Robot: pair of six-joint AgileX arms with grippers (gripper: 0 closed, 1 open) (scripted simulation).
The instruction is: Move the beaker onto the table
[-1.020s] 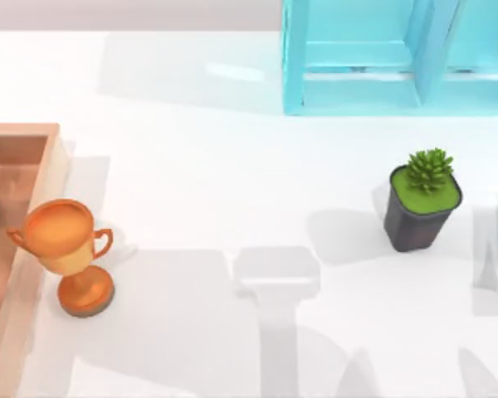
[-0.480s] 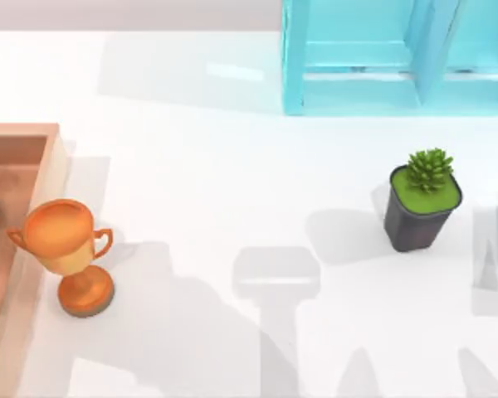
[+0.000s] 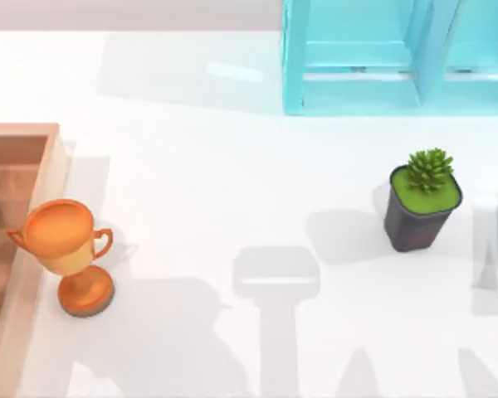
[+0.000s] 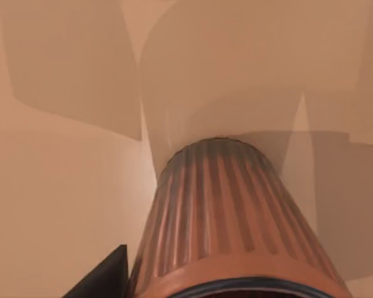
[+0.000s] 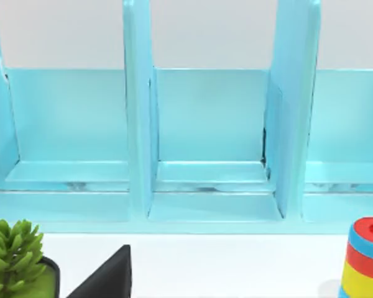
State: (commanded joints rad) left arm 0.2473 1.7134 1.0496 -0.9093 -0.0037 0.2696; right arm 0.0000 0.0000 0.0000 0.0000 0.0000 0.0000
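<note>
My left wrist sits just above the ribbed reddish-brown translucent beaker [image 4: 230, 217] over wood; finger state I cannot tell. A careless lift could tip it before reaching the glossy white bench [image 3: 216, 182].

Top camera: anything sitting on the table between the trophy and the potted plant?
No. In the top view the stretch of table between the trophy and the potted plant is bare white surface, crossed by grey shadows.

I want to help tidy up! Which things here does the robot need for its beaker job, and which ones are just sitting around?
Needed for the job:
the beaker, seen close up in the left wrist view
the table
the left gripper

Just sitting around:
the orange trophy
the wooden tray
the potted plant
the turquoise frame
the striped block
</note>
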